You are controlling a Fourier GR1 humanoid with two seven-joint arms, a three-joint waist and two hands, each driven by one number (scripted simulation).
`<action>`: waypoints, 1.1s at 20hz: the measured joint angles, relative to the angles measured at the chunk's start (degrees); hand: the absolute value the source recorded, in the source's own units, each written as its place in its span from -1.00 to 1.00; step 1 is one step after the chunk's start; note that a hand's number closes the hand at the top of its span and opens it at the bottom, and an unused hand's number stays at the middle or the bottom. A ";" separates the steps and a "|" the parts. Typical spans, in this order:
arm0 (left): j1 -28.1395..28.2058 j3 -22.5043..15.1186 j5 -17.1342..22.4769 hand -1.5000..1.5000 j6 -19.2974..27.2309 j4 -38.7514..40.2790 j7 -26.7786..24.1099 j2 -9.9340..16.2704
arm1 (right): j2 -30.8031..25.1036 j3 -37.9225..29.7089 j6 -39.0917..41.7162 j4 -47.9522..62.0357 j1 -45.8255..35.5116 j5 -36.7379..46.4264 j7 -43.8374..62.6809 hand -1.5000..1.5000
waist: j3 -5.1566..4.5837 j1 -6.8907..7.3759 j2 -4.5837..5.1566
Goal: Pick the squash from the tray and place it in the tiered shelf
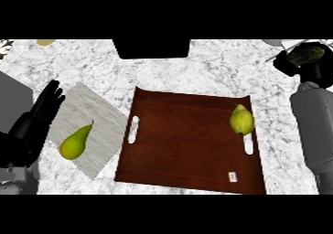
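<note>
The squash (pixel 305 55), dark green, sits in the right hand (pixel 315 64) at the far right of the scene, well away from the tray (pixel 189 151). The black fingers (pixel 291 64) curl round it from below and partly hide it, so only its upper side shows. The right forearm (pixel 321 132) runs from the near edge up the right side of the scene to that hand, just beside the tray's right edge.

One tray lies in the middle of the desk (pixel 217 68). It is dark brown wood, with two white slot handles, one on its left side and one on its right. A small pale tag (pixel 233 176) shows near its near right corner.

There are two pears. One pear (pixel 241 119), yellow-green, lies on the tray by its right edge, just beyond the right handle slot, stem end pointing far. The second pear (pixel 75 144) lies on a pale grey mat (pixel 95 123) to the left of the tray, stem pointing far and right. The mat is turned at an angle to the tray, its right corner near the tray's left edge.

The left hand (pixel 30 128) shows at the left edge, beside the mat, its fingers straight and slightly spread, pointing far, holding nothing.

One dark box (pixel 152 48) stands at the far edge of the desk, beyond the tray.
</note>
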 measured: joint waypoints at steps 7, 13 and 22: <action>-1.49 -2.06 -0.05 0.00 -1.40 -0.81 -0.30 -0.16 | -4.14 -4.82 -9.87 1.21 -7.03 12.53 26.52 1.00 | 0.19 4.97 1.59; -3.51 -4.24 -0.23 0.00 -2.26 -0.57 -0.20 -0.96 | -9.17 -6.16 -8.57 5.06 -14.60 26.43 38.71 1.00 | 0.24 8.32 2.32; -5.51 -6.25 -0.54 0.00 -2.51 -0.14 0.33 -2.18 | -13.11 -9.26 -13.06 5.29 -24.03 38.16 41.09 1.00 | 0.71 10.62 2.48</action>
